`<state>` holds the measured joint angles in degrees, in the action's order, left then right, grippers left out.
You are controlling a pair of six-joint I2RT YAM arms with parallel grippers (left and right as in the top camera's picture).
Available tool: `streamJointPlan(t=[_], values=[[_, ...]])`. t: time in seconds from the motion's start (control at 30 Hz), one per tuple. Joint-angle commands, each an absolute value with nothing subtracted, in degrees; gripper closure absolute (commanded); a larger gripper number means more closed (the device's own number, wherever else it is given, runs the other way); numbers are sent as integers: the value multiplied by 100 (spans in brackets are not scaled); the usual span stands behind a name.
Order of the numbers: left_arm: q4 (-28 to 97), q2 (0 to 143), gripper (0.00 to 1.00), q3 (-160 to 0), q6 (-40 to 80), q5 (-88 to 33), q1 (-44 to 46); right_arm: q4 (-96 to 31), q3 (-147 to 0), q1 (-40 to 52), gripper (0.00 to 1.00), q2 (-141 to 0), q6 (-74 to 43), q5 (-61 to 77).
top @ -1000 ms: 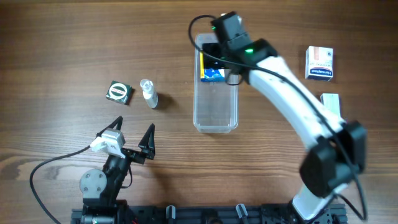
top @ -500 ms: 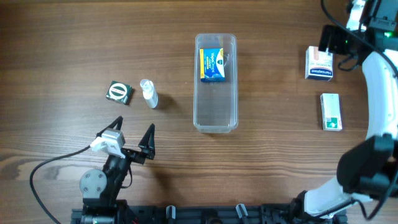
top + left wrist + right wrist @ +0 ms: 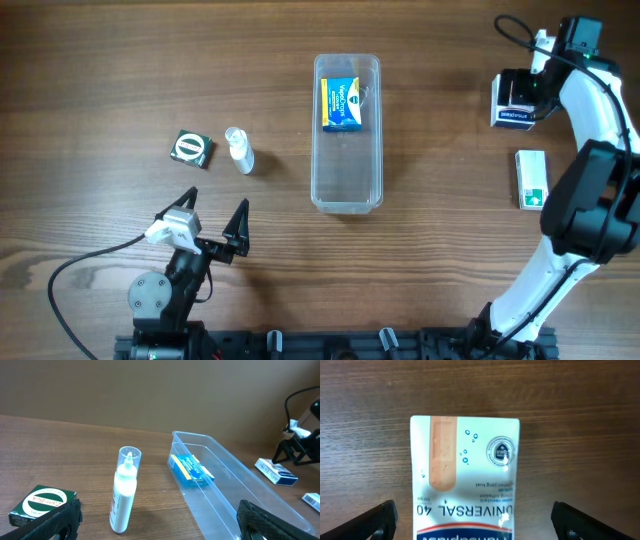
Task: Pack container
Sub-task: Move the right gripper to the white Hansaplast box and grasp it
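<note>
The container (image 3: pixel 347 170) is a long clear tub at the table's middle, and a blue and yellow box (image 3: pixel 342 105) lies flat in its far end. In the left wrist view the container (image 3: pixel 235 495) shows the same blue box (image 3: pixel 192 467). My right gripper (image 3: pixel 516 92) hovers open over a white plaster box (image 3: pixel 514 112) at the far right. In the right wrist view that plaster box (image 3: pixel 465 475) lies between the wide-apart fingers (image 3: pixel 375 520), untouched. My left gripper (image 3: pixel 215 225) stands open near the front left, holding nothing.
A white bottle (image 3: pixel 239 150) lies left of the container, with a small dark green box (image 3: pixel 192 148) beside it; both sit ahead of the left gripper (image 3: pixel 157 527). A green and white box (image 3: pixel 532 180) lies at the right, nearer than the plaster box.
The right arm has left the container, with the blue box staying inside, and swung to the far right over the plaster box. The left arm has not moved.
</note>
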<state>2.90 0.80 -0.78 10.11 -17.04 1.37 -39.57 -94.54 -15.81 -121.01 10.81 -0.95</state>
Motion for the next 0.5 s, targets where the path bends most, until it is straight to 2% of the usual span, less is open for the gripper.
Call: streamJointPlan(t=[0.0, 0.47], values=[[276, 43, 0, -32, 921, -1688, 95, -3916, -9480, -1599, 0, -12348, 1138, 368], [276, 43, 0, -32, 921, -1688, 95, -3800, -9330, -1601, 0, -12523, 969, 130]])
